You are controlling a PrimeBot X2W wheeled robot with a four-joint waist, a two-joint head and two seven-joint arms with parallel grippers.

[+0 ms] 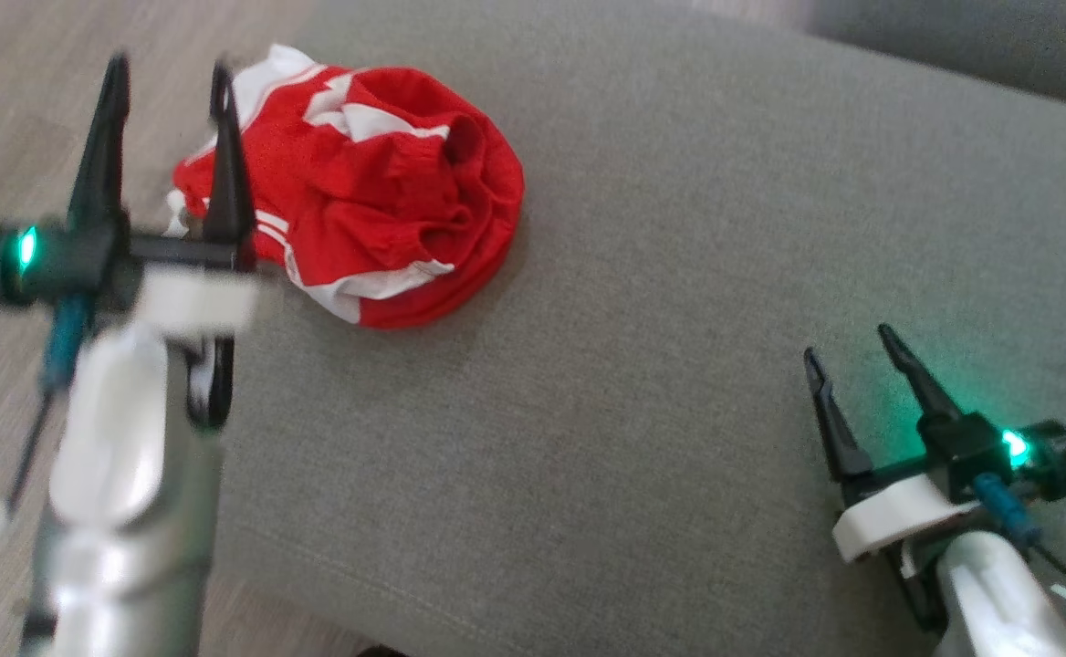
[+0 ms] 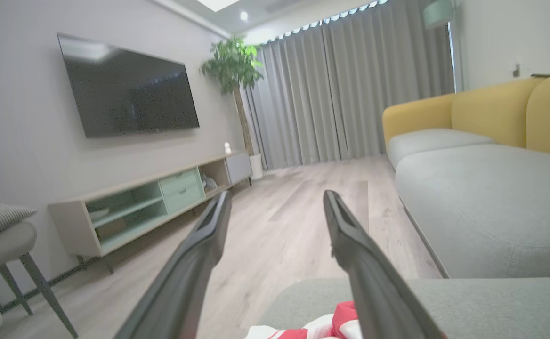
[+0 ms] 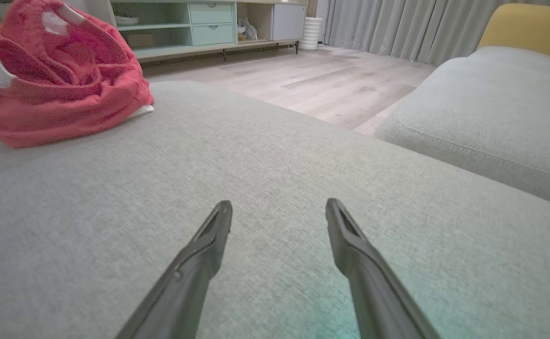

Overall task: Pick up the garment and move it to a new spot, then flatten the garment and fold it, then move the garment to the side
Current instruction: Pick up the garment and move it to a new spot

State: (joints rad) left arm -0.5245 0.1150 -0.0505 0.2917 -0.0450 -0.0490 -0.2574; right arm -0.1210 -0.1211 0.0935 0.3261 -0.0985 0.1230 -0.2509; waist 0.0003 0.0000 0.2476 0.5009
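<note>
1. Leftmost, the left claw (image 1: pixel 169 66) stands over the cushion's left edge, its two long dark fingers spread wide with nothing between them. One finger crosses the garment's left margin in the head view.
2. From the left wrist view, that claw (image 2: pixel 276 195) points out across a pale wood-plank floor (image 2: pixel 284 226). This view adds the room: a dark wall-mounted television (image 2: pixel 129 92), a low cabinet (image 2: pixel 162 197) with pale green drawers, a leafy plant (image 2: pixel 231 61), pleated grey curtains (image 2: pixel 345 89) and a yellow sofa back (image 2: pixel 491 110). A scrap of the garment (image 2: pixel 312 329) lies at the bottom edge, under the fingers.
3. Next, the garment (image 1: pixel 378 196) sits crumpled in a rounded heap at the upper left of the grey cushion (image 1: pixel 679 274). It is red cloth with white stripes and panels.
4. Seen low from the right wrist view, the garment (image 3: pixel 53 80) rises as a soft, deeply folded mound, and the cushion (image 3: pixel 256 155) shows a fine woven grain.
5. Rightmost, the right claw (image 1: pixel 848 344) is at the cushion's lower right, well apart from the garment. Its tapered fingers are spread wide (image 3: pixel 279 203) and hold nothing.
</note>
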